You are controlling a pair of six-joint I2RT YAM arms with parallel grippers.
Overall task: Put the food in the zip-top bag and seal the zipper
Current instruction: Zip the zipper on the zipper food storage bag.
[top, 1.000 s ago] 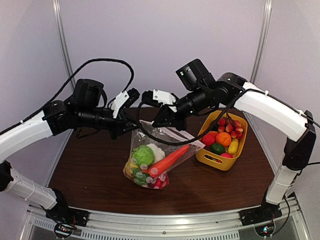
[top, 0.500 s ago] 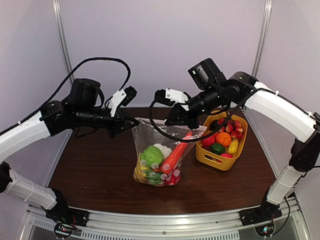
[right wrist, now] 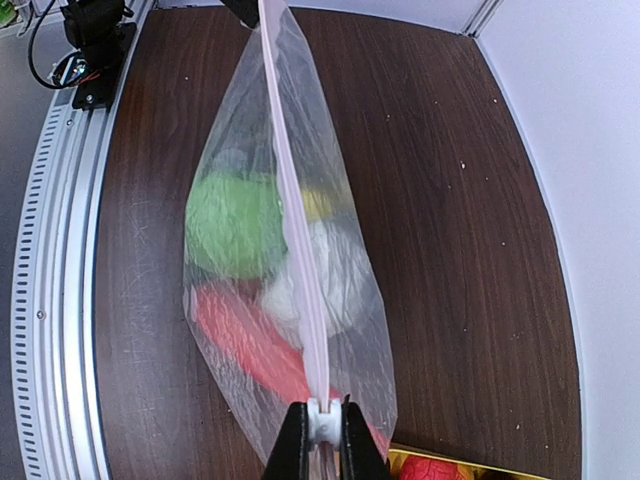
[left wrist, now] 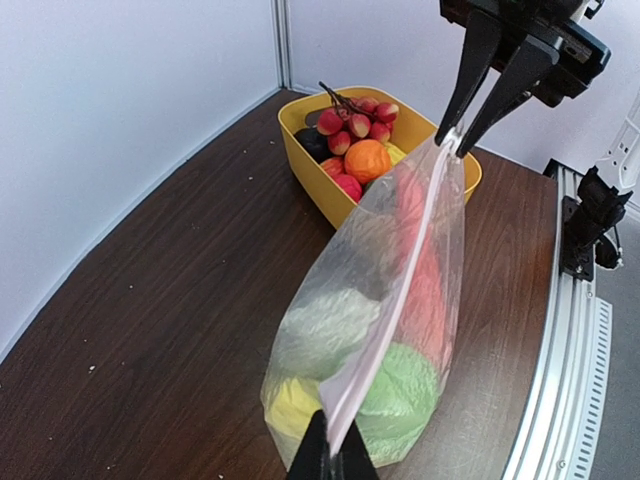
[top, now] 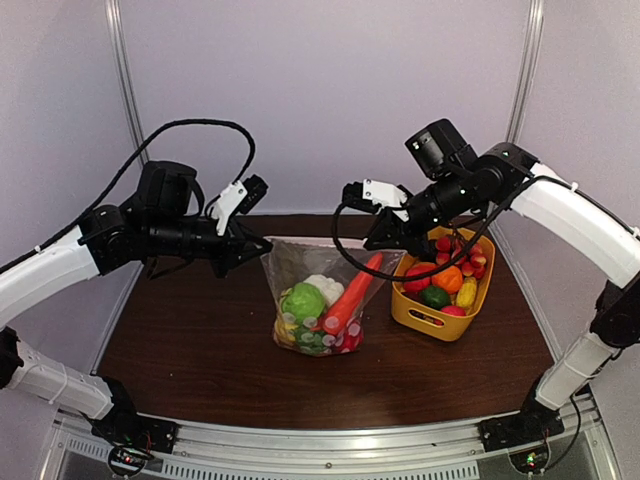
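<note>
The clear zip-top bag (top: 320, 295) hangs upright between my two grippers, its bottom clear of the table. Inside it show a green ball (top: 302, 301), white cauliflower (top: 322, 287), an orange carrot (top: 350, 297) and a yellow piece (left wrist: 283, 400). My left gripper (top: 258, 245) is shut on the bag's left top corner (left wrist: 335, 440). My right gripper (top: 388, 240) is shut on the white zipper slider (right wrist: 322, 425), still short of the right end. The zipper strip (right wrist: 295, 220) runs straight and taut between them.
A yellow basket (top: 476, 299) with more toy fruit, red, orange, green and a grape bunch, stands just right of the bag, under my right arm. Grey walls close the back and sides. The metal rail (top: 330, 450) runs along the near edge.
My right gripper has moved to the right along the bag's top with the slider. The bag has been pulled from a slumped tilt to upright and stretched wider.
</note>
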